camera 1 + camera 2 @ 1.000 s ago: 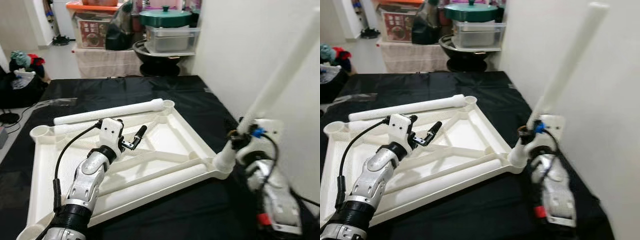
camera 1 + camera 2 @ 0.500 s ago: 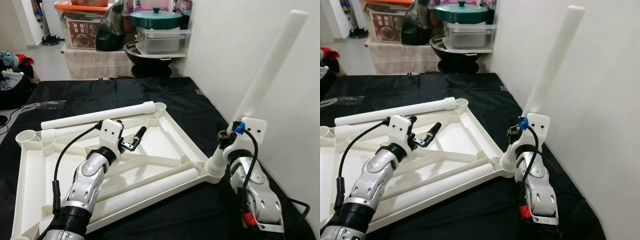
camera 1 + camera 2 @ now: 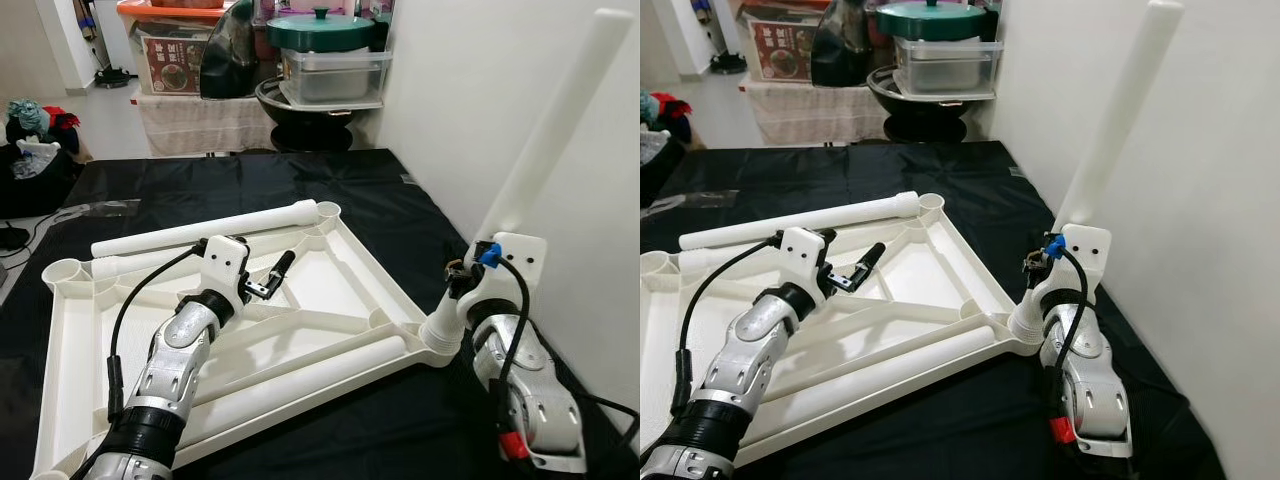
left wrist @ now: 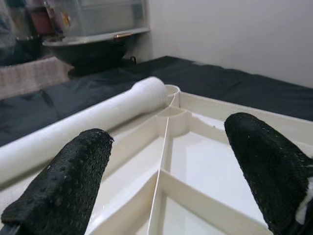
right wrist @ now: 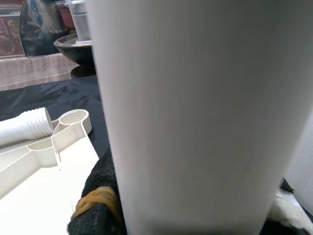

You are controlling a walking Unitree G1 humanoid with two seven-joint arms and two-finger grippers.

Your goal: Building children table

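Note:
A white plastic children's tabletop [image 3: 335,268] lies upside down on the black cloth [image 3: 200,180]. One white leg [image 3: 200,232] lies along its far edge and another leg [image 3: 300,372] lies along its near rib. A third leg [image 3: 560,130] stands tilted in the right corner socket [image 3: 440,338], leaning toward the wall. My right gripper [image 3: 462,285] is shut on this leg just above the socket; in the right wrist view the leg [image 5: 195,112] is close up beside a black finger [image 5: 98,205]. My left gripper [image 3: 272,278] hovers open over the middle ribs, its fingertips [image 4: 73,181] apart with nothing between them.
A white wall [image 3: 470,90] runs close along the right side of the cloth. Behind the cloth stand a green-lidded pot [image 3: 320,28], a clear box [image 3: 335,75], a black bowl and an orange-lidded crate [image 3: 175,40]. A dark bag with clothes [image 3: 35,150] sits at the far left.
The head camera has shifted, so the whole scene sits differently in frame. The right gripper still holds the tilted leg in the corner socket, and the left gripper stays over the ribs.

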